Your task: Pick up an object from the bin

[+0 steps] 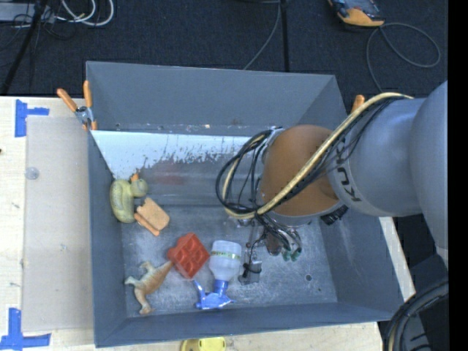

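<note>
Gripper (pixel 252 267): low in the grey metal bin (pixel 219 108), near the middle of its floor and toward the near wall. It hangs below the arm's orange wrist cover (pixel 292 170) and a loop of black and yellow cables (pixel 241 174). It cannot be told whether it is spread or pressed together, and nothing can be seen held in it.

Nearest item: a pale translucent plastic container with a greenish top (pixel 225 259), on the floor just beside the gripper on its left. Contact between the two cannot be confirmed.

Adjacent items:
- The container's blue plastic spray head is attached at its lower end, near the near wall.
- A red square block with a quilted face (pixel 189 254) lies tilted, just left of the container.
- A tan plastic dinosaur figure (pixel 148 282) lies on its side near the red block's lower left corner.

Farther items, by the left wall and well apart from the gripper:
- An orange ribbed rectangular block (pixel 152 216).
- A yellow-green rounded soft toy (pixel 126 198), touching that block on its upper left.
</note>
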You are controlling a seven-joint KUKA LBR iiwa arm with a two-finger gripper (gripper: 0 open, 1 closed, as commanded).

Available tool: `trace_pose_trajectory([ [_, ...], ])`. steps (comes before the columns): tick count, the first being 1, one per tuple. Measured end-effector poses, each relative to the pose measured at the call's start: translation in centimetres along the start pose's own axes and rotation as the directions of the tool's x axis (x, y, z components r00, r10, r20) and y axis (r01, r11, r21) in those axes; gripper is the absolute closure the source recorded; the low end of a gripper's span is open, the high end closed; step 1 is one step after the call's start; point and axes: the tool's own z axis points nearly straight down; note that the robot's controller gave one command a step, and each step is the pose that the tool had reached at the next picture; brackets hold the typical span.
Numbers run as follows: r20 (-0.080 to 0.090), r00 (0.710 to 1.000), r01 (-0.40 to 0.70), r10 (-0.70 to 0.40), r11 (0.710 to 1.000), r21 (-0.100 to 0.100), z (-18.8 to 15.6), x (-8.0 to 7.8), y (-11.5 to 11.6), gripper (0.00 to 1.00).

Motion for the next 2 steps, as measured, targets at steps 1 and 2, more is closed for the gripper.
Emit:
trace_pose_trajectory([
  [1,-0.014,1.0,0.008,-0.009,1.0,-0.002,4.2,3.31,7.61,1.0],
  [2,-0.014,1.0,0.008,-0.009,1.0,-0.002,4.2,3.31,7.61,1.0],
])
